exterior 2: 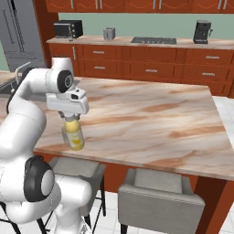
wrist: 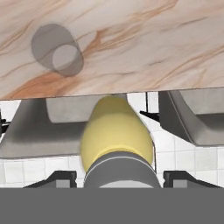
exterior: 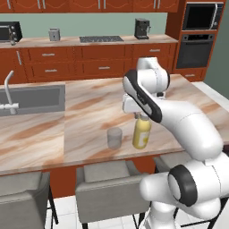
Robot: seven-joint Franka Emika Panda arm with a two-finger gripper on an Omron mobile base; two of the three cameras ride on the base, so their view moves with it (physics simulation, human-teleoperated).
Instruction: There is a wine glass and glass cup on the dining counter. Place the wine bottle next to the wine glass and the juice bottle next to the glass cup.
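Note:
The yellow juice bottle (exterior: 142, 132) (exterior 2: 74, 135) (wrist: 116, 135) is held upright in the air, just off the dining counter's front edge. The glass cup (exterior: 114, 138) (wrist: 59, 50) stands just to the bottle's left in the left base view, a small gap apart. My gripper (exterior: 142, 115) (exterior 2: 72, 118) (wrist: 118, 177) hangs straight above the bottle at its grey cap. It is closed, and its fingertips (wrist: 59, 177) hold the cap on both sides. The wine glass and wine bottle are out of view.
A dark sink (exterior: 31, 98) with a faucet (exterior: 9, 94) is set into the counter's left end. Grey chairs (exterior: 107, 183) (exterior 2: 157, 196) stand under the front edge. The wall counter behind holds a toaster (exterior: 54, 34) and a coffee machine (exterior: 142, 28).

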